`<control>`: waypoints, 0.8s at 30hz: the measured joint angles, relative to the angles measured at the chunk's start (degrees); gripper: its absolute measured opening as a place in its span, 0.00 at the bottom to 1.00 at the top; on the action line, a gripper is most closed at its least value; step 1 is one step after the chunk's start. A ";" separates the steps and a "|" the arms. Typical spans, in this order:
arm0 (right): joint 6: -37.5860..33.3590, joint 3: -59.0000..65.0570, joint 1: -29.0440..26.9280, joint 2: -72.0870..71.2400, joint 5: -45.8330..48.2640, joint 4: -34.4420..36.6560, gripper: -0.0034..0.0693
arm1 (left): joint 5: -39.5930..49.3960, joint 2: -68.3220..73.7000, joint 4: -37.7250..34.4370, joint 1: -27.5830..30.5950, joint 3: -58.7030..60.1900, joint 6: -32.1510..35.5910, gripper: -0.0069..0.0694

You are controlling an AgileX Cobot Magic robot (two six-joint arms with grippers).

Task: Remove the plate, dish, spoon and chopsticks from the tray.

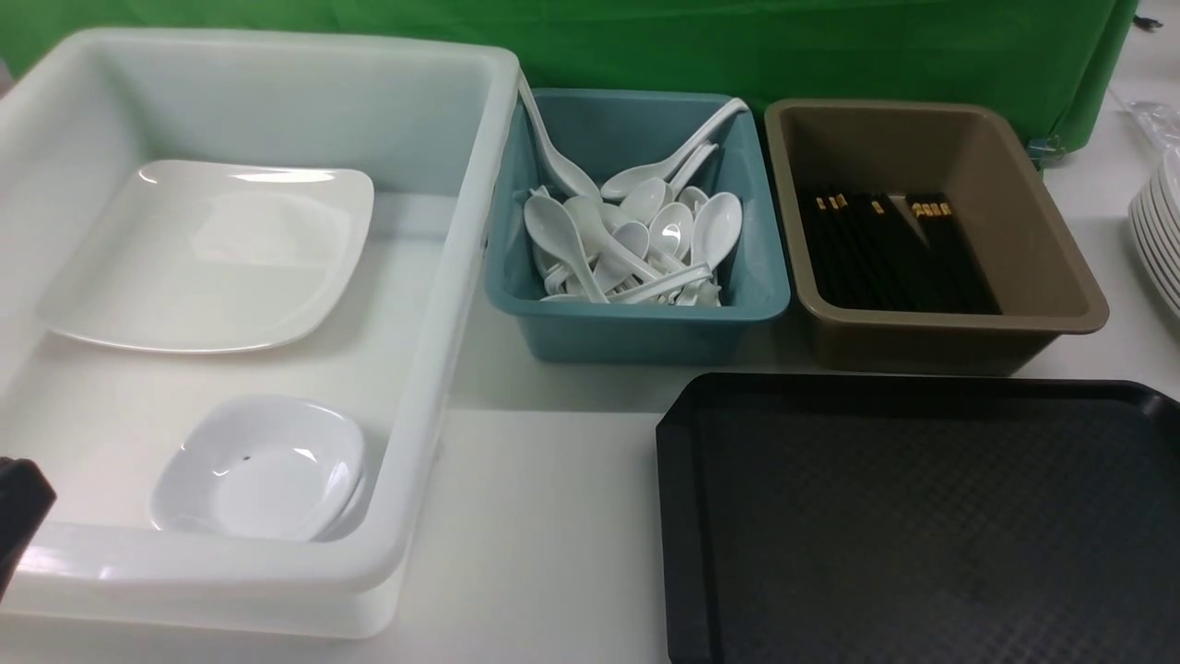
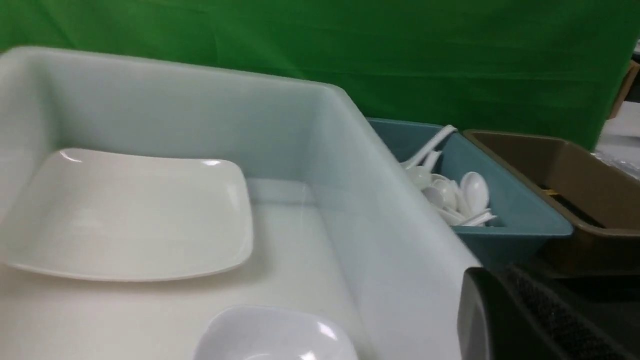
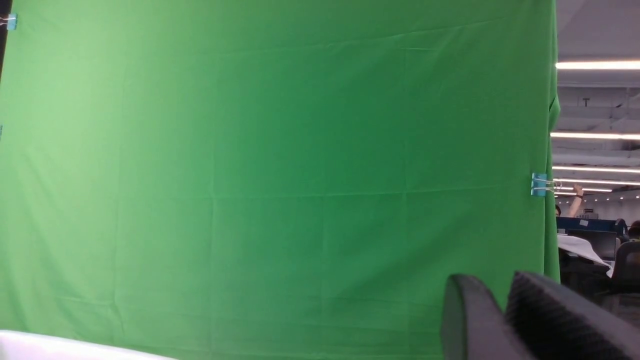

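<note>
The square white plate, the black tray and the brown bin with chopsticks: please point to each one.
square white plate (image 1: 207, 258), front view, on its flat centre.
black tray (image 1: 922, 516), front view, on its bare textured floor.
brown bin (image 1: 1060, 277), front view, on its right inner wall.

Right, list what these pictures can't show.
- Tray: front view's right and lower edges cut it off.
- Left end effector: only a corner shows in its wrist view; open or shut unknown.
- Chopsticks: too dark and packed to count in the brown bin.
</note>
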 joint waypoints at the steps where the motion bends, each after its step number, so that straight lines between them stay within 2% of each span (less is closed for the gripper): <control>1: 0.00 0.00 0.00 0.00 0.00 0.00 0.27 | -1.50 -1.15 0.66 2.57 2.32 0.09 0.10; 3: 0.00 0.00 0.00 0.00 0.00 0.00 0.27 | -2.97 -2.23 0.94 4.42 4.77 0.15 0.10; 6: 0.00 0.00 0.00 0.00 0.00 0.00 0.29 | -6.15 -5.17 1.93 10.16 12.07 0.15 0.10; 8: 0.00 0.00 0.00 0.00 0.00 0.00 0.30 | -6.22 -6.07 3.83 11.22 14.82 0.15 0.10; 12: 0.00 0.05 0.00 0.00 0.00 0.00 0.31 | -1.14 -6.51 7.10 11.21 15.77 0.15 0.10; 24: 0.40 0.05 0.00 0.00 0.00 0.00 0.35 | -5.01 -6.51 7.47 10.47 15.77 0.15 0.11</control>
